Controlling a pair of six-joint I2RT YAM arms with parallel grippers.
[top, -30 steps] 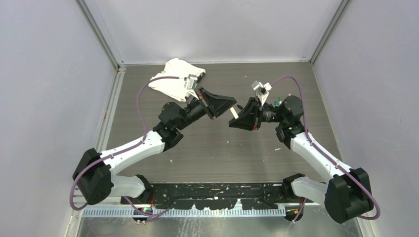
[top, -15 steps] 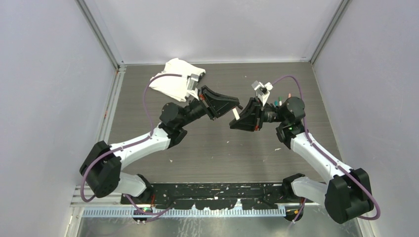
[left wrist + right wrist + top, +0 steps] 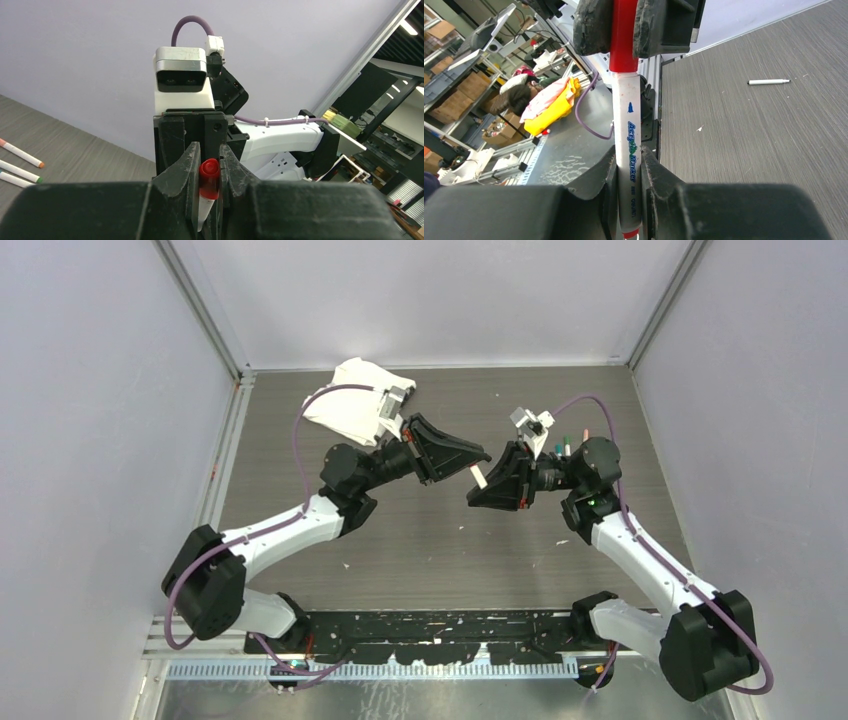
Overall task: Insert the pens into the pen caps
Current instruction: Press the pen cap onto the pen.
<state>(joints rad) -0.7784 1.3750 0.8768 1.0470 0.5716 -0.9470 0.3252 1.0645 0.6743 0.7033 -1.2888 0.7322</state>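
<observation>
My two grippers meet above the middle of the table. My left gripper (image 3: 481, 456) is shut on a red pen cap (image 3: 209, 178), which also shows in the right wrist view (image 3: 622, 35). My right gripper (image 3: 478, 489) is shut on a white marker pen (image 3: 629, 165) with a red end. The pen's tip sits inside the red cap, so cap and pen form one straight line between the grippers (image 3: 476, 476). Other white pens lie on the table in the left wrist view (image 3: 20, 154) and the right wrist view (image 3: 769, 81). More pens (image 3: 560, 445) lie behind my right arm.
A crumpled white cloth (image 3: 350, 398) lies at the back left of the table. Small white flecks (image 3: 346, 565) are scattered on the dark wood-grain surface. Grey walls close in the back and sides. A black rail (image 3: 430, 625) runs along the near edge.
Both grippers have shifted only slightly and kept about the same gap between them. The pen stays held by the right gripper and the cap by the left.
</observation>
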